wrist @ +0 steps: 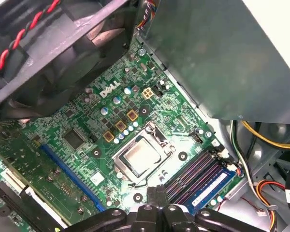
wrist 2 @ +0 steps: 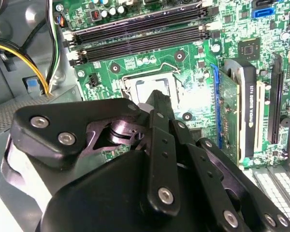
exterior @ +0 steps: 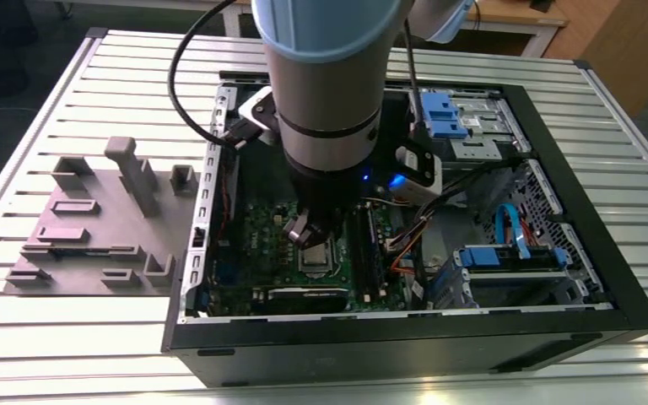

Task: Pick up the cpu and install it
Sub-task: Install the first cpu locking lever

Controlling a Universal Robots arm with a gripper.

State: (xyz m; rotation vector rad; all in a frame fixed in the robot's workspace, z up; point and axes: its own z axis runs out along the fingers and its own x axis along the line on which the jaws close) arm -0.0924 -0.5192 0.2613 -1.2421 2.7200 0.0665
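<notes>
the gripper (wrist: 158, 193) hangs just above the green motherboard (wrist: 77, 121) with its fingertips pressed together and nothing between them. just beside the tips, the cpu (wrist: 141, 158) lies flat in the socket frame (wrist: 120, 153), silvery top up. memory slots (wrist: 195, 174) run alongside, inside the open computer case (exterior: 594, 253).

Thick silver-grey arm (exterior: 326, 76) with pale blue caps and a black ring; black cable (exterior: 189, 93) alongside; black gripper (wrist 2: 157, 104) of linked bars with silver screws, perhaps a small blue light
</notes>
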